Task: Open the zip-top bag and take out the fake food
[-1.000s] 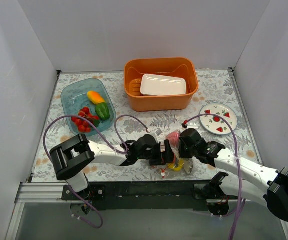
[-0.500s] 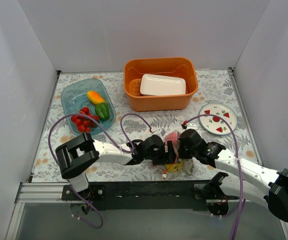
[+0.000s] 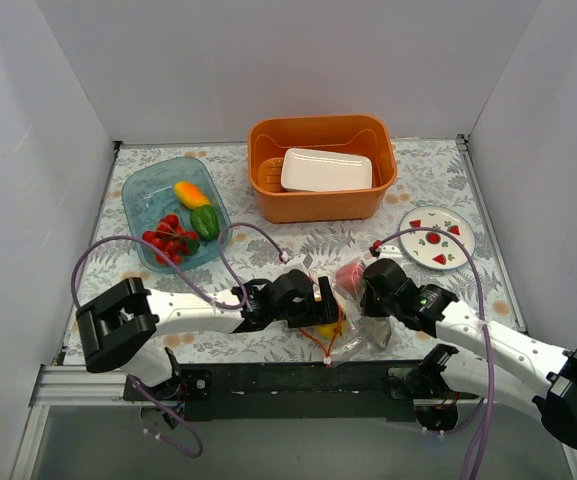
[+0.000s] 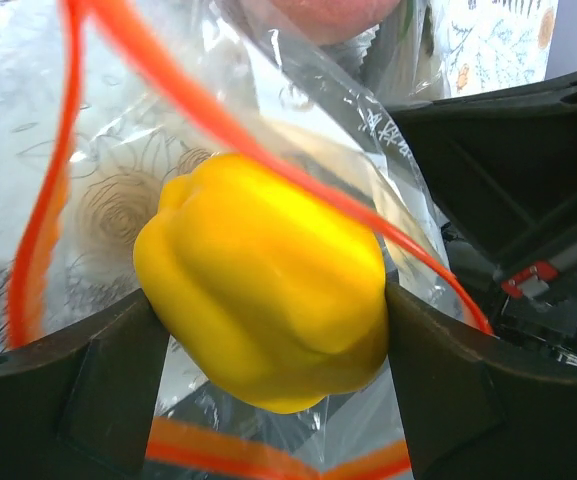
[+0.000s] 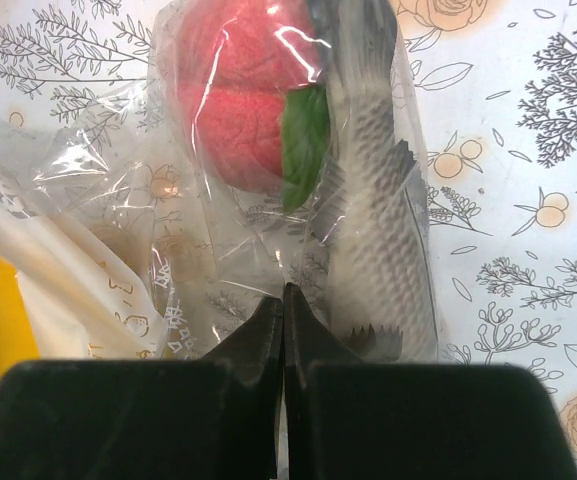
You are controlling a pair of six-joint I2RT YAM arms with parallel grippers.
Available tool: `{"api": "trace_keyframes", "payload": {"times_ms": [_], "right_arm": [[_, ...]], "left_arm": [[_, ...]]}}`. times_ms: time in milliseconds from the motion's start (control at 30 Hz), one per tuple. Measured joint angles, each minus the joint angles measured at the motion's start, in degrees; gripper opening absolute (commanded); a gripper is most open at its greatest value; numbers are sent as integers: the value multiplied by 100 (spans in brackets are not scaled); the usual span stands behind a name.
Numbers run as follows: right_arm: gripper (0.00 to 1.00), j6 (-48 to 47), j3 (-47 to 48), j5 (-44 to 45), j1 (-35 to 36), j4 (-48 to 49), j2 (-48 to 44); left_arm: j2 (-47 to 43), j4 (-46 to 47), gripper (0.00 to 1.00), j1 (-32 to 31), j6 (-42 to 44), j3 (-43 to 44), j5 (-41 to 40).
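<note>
Now, left claw (image 4: 273, 352) clasping yellow pepper (image 4: 266, 280)

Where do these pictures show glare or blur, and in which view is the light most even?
Left wrist: the yellow pepper is fairly sharp, but the orange strip of the zip-top bag, close to the lens, is blurred. Right wrist: white glare streaks lie on the plastic over the pinkish-red piece. Top external: even light and soft shadows on the table.
</note>
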Motion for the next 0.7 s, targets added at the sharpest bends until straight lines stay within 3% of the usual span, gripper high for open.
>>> {"api": "trace_keyframes", "payload": {"times_ms": [500,600,700], "right_arm": [[1,-37,125,129,-31,-114,-238],[1,-72,125,120,-31,-114,-289],[1,-133,125,103,-31,-111,-295]], "left_arm": [[-1821,-2977,26,192,-184,98,-1703],[-2155,-3486,26,752,2,337,-1864],[-2350,-3626,27,1825,476,662,-1886]]}}
